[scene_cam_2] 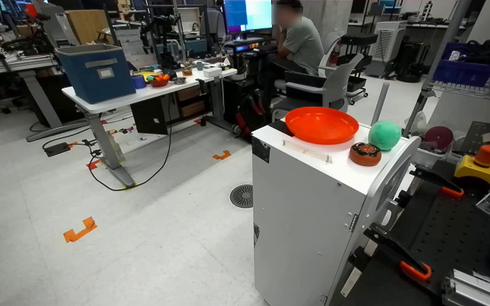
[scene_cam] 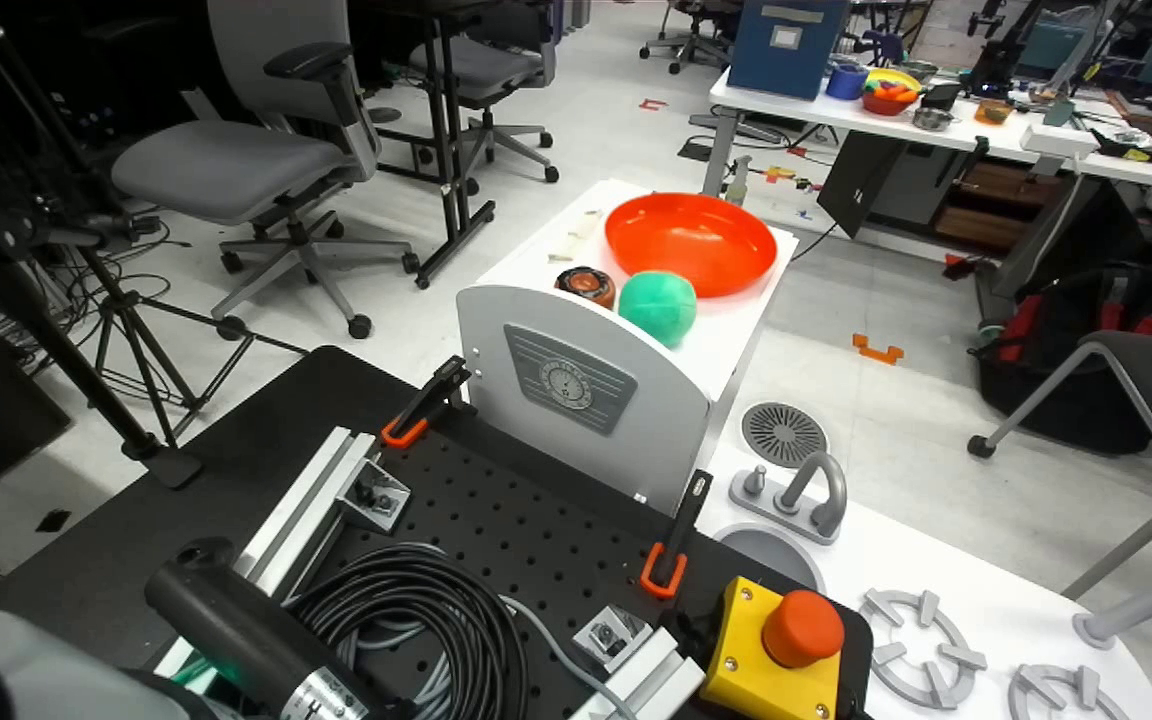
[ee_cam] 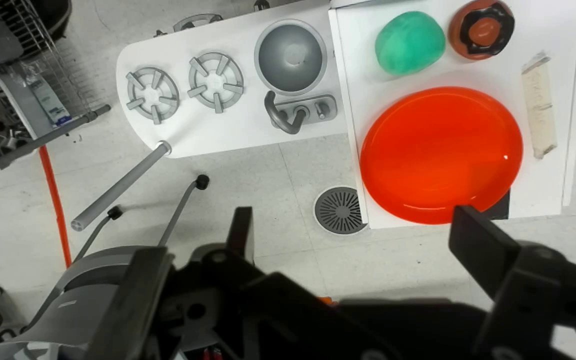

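Wrist view: my gripper (ee_cam: pixel 353 212) stands wide and released. One fingertip (ee_cam: pixel 478 240) overlaps the rim of the orange-red dish (ee_cam: pixel 438 155) from this angle; contact I can't judge. Dish sits on the white cabinet top (ee_cam: pixel 543 190). Past it, a green ball (ee_cam: pixel 410 43), with a brown toy doughnut (ee_cam: pixel 483 31) just beside it. Farther off, in an exterior view, I note a blue bin (scene_cam_2: pixel 96 78) on a white desk (scene_cam_2: pixel 147 94).

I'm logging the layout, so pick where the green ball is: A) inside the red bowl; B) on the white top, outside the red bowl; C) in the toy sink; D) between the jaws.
B: the wrist view shows the green ball on the white top, with a gap between it and the red bowl.
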Controlling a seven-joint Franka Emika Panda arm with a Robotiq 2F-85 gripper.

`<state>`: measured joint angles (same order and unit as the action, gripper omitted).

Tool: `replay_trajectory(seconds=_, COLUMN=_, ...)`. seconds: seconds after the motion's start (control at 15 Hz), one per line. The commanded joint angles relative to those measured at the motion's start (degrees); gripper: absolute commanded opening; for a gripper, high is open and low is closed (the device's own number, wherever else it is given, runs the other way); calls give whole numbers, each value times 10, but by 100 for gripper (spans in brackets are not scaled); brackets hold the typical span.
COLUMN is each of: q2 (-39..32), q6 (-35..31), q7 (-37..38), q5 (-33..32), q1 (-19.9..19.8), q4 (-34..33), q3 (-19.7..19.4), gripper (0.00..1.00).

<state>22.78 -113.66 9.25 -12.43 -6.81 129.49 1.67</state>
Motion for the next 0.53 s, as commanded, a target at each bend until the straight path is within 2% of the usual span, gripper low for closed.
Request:
replay_trajectory(seconds=0.0, q2=-1, q6=1, q7=2, q5=-3, q1=7, q4=-1, q3=-6, gripper=100)
replay_trajectory(seconds=0.47, q2=-17, q6=23, q7=-12, q5=-1, q1=18, q4=-8, q3=-2, gripper=100)
